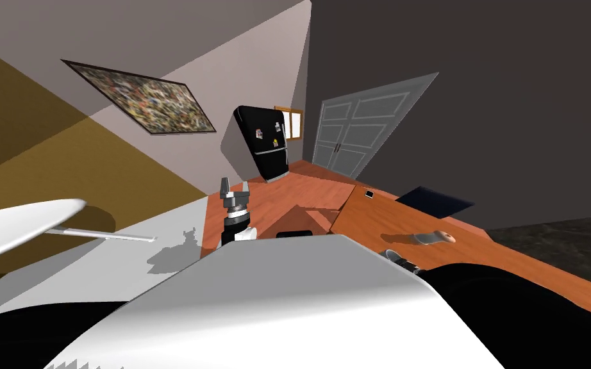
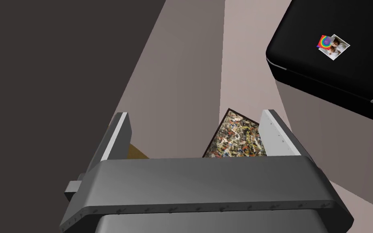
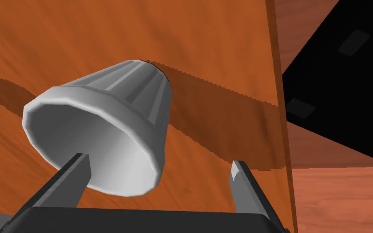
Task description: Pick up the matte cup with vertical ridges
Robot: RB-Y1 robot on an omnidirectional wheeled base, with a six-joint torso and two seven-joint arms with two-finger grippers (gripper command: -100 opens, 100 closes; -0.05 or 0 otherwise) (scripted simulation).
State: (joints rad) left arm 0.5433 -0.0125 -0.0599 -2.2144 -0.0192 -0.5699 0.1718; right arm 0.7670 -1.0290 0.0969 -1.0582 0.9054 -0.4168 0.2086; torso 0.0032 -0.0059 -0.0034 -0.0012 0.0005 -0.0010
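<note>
A matte grey cup (image 3: 113, 117) with vertical ridges stands on an orange-brown wooden table (image 3: 206, 48), mouth toward my right hand. My right gripper (image 3: 159, 178) is open and close above it. One finger (image 3: 74, 178) crosses in front of the rim, the other finger (image 3: 244, 186) stands off to the cup's side, and neither presses on it. In the head view my left gripper (image 1: 235, 192) is raised in front of my chest, open and empty, as the left wrist view also shows (image 2: 198, 133).
The wooden table (image 1: 480, 256) runs off to my right with a dark flat thing (image 1: 435, 200) at its far end. Its edge (image 3: 279, 101) lies just beyond the cup. A black fridge (image 1: 265, 144) and a white double door (image 1: 352, 134) stand ahead. A white round tabletop (image 1: 18, 224) is at my left.
</note>
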